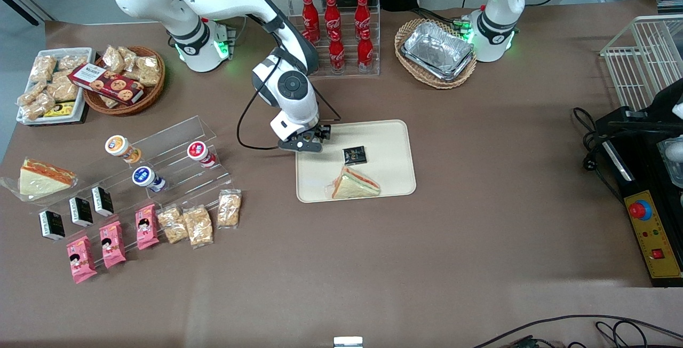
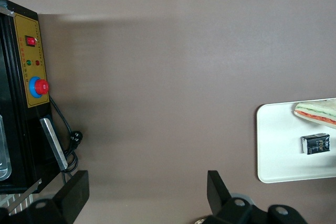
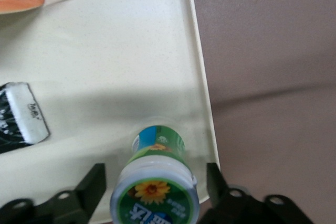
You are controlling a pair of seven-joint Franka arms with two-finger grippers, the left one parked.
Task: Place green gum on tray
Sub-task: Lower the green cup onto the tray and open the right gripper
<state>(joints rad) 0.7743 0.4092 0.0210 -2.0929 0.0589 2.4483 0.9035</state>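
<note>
The green gum [image 3: 156, 182] is a small bottle with a green-rimmed lid showing a yellow flower. It stands upright on the cream tray [image 3: 105, 51], close to its rim and corner. My right gripper [image 3: 155, 168] is above it with one finger [image 3: 95, 181] on each side and a small gap to each, so it is open. In the front view the gripper [image 1: 305, 142] hangs over the tray [image 1: 387, 174] at the corner toward the working arm's end and hides the gum. The tray also shows in the left wrist view [image 2: 278, 145].
A wrapped sandwich [image 1: 355, 183] and a black packet [image 1: 354, 154] lie on the tray. An acrylic stand holds orange-lidded [image 1: 121, 148], red-lidded [image 1: 200, 153] and blue-lidded [image 1: 147, 178] bottles. A cola bottle rack [image 1: 336, 28] and a basket with a foil pan [image 1: 436, 52] stand farther from the camera.
</note>
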